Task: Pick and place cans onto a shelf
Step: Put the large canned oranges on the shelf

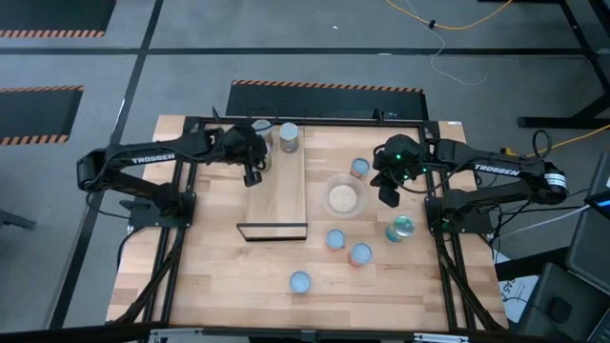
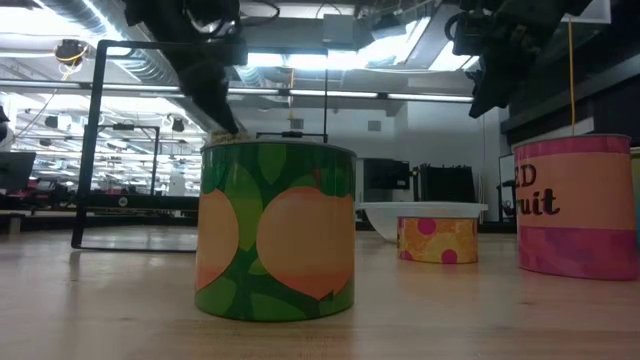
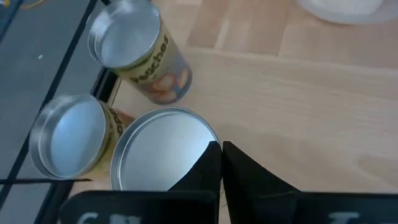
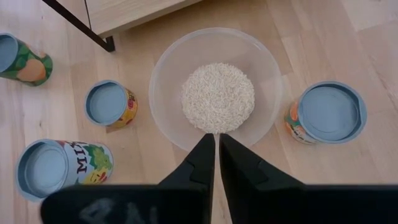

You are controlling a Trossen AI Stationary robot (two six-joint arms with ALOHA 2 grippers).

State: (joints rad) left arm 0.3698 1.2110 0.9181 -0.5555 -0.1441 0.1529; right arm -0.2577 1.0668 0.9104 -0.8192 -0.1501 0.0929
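Cans sit at the far end of the shelf (image 1: 277, 186), three of them bunched near the back edge (image 1: 288, 136), with the left gripper (image 1: 254, 174) hanging just above that cluster, its jaws pressed together on nothing. Over on the other side the right gripper (image 1: 390, 193) hovers above the clear bowl of rice (image 1: 343, 198), jaws likewise clenched and empty. Five more cans stand loose on the table (image 1: 219, 276) around the bowl, the green peach one (image 2: 277, 230) nearest the front edge.
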